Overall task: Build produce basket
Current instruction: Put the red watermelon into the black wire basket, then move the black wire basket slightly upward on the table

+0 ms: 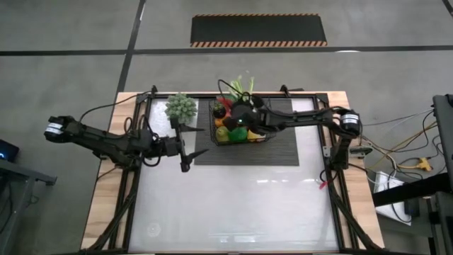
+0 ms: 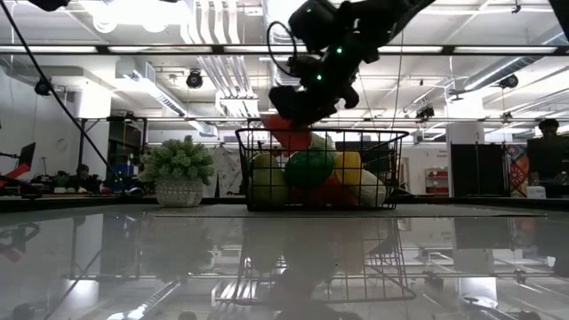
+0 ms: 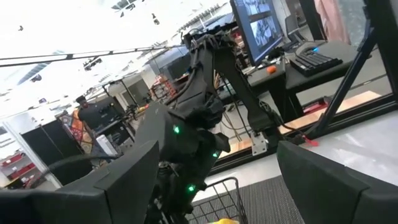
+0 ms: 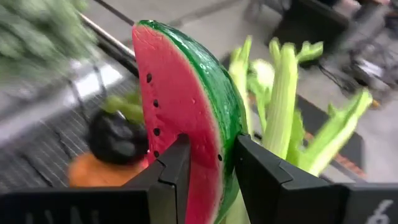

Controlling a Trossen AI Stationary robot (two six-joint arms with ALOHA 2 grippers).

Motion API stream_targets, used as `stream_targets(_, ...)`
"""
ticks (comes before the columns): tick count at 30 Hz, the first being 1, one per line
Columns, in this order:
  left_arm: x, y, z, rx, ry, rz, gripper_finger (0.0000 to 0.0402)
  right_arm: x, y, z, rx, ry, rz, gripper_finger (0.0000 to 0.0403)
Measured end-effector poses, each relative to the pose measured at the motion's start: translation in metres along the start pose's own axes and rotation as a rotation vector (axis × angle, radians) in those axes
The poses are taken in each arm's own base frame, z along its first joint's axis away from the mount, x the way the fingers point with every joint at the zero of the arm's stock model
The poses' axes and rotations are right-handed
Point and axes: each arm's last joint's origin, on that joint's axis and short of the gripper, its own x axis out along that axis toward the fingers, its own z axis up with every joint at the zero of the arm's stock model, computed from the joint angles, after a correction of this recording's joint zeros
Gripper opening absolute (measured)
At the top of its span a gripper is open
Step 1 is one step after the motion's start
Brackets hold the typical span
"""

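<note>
Watermelon slice point(image 4: 186, 124) is clamped between the two dark fingers point(image 4: 171, 171) of the right gripper point(image 1: 239, 117), with its red seeded face on one side and its green rind on the other. That gripper is held above the basket point(image 1: 233, 138), which is set on the flat dark ribbed mat point(image 1: 283, 145) near the far edge of the table point(image 1: 233, 205). In the low view the right gripper point(image 2: 307, 98) is seen hanging just over the basket's point(image 2: 382, 169) top rim. Inside the wire mesh a green apple point(image 2: 309, 169), a lemon point(image 2: 347, 167) and another yellow-green fruit point(image 2: 267, 178) are packed side by side. Long green celery point(image 4: 283, 93) is seen just behind the slice in the right wrist view, along with a dark round fruit point(image 4: 118, 137) and something orange point(image 4: 99, 169) beneath it.

The left gripper point(image 1: 185, 145) is held beside the mat's left edge, apart from the basket, with its fingers point(image 3: 323, 180) spread wide and nothing between them. A small potted plant point(image 1: 181, 108) is placed to the basket's left, near the far edge of the table.
</note>
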Motion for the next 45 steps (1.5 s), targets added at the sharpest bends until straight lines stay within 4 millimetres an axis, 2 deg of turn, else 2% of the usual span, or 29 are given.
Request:
stream_targets(4,-0.002,0.001,-0.001,0.0,0.0,0.004,0.0306,0.005,0.004,-0.001,-0.027,0.057,-0.096,0.01)
stream_targets(9,-0.005,0.003,0.001,-0.006,-0.013,0.012,0.0306,0.01,0.008,-0.001,-0.025,0.062,-0.107,0.0106)
stream_targets(17,-0.009,0.004,0.0,-0.009,-0.018,0.015,0.0306,0.008,0.007,-0.002,-0.028,0.073,-0.106,0.0169)
stream_targets(23,-0.006,0.0,-0.004,-0.001,0.004,0.002,0.0306,-0.003,0.0,0.004,-0.042,0.083,-0.082,0.0208)
stream_targets(27,-0.001,-0.005,-0.01,0.01,0.031,-0.014,0.0306,-0.024,-0.007,0.013,-0.061,0.108,-0.022,0.0219)
stream_targets(34,0.015,-0.019,-0.023,0.061,0.153,-0.083,0.0294,-0.087,-0.015,0.019,-0.114,0.125,0.082,0.0221)
stream_targets(37,0.022,-0.026,-0.031,0.11,0.279,-0.182,0.0275,-0.114,-0.016,0.017,-0.138,0.112,0.128,0.0221)
stream_targets(40,0.029,-0.035,-0.041,0.121,0.397,-0.36,0.0249,-0.137,-0.015,0.012,-0.151,0.082,0.18,0.0221)
stream_targets(42,0.033,-0.044,-0.053,0.134,0.487,-0.483,0.0229,-0.148,-0.014,0.008,-0.149,0.064,0.207,0.0221)
stream_targets(45,0.044,-0.052,-0.07,0.174,0.6,-0.535,0.0196,-0.157,-0.012,0.003,-0.144,0.047,0.23,0.0221)
